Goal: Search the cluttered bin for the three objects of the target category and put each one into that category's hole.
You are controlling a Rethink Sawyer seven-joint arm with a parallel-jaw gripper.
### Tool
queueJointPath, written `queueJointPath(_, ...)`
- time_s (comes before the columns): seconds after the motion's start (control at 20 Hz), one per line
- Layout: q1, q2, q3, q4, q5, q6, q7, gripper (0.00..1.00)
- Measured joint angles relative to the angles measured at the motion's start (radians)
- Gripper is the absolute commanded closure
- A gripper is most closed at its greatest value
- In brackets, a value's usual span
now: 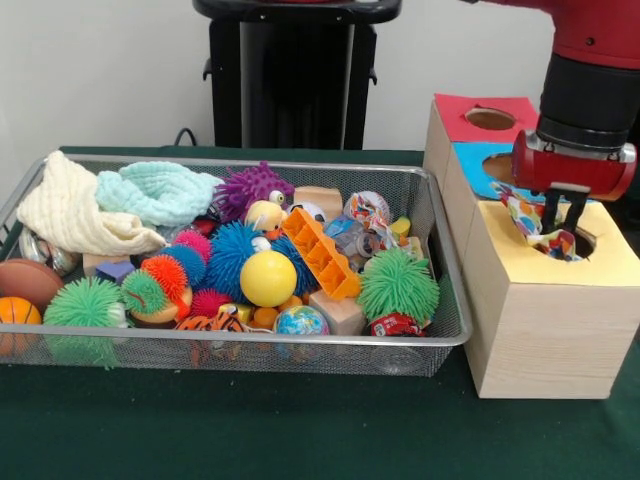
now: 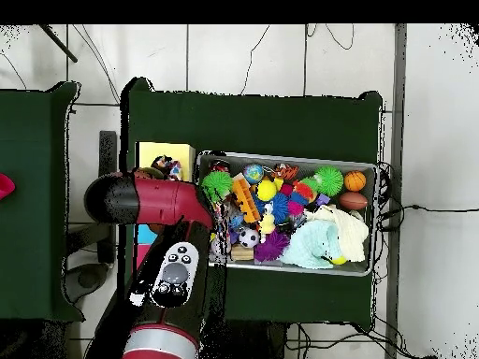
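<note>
Gripper [image 1: 563,222] sits directly over the round hole [image 1: 570,243] in the yellow top of the wooden box [image 1: 545,330]. Jaws nearly closed, pinching a patterned cloth [image 1: 528,215]. Cloth hangs between and just left of the jaws, its lower end draped into the hole. Wire bin [image 1: 430,205] of mixed toys lies well left of the jaws on the green tabletop [image 1: 300,430].

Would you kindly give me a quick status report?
Gripper over yellow hole, gripping patterned cloth. Cloth half in. Nothing obstructing.
</note>
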Motion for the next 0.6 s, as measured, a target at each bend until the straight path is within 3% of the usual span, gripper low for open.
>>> queueJointPath(0.6,0.015,-0.002,-0.030,-0.033,0.000,0.087,0.000,1.00)
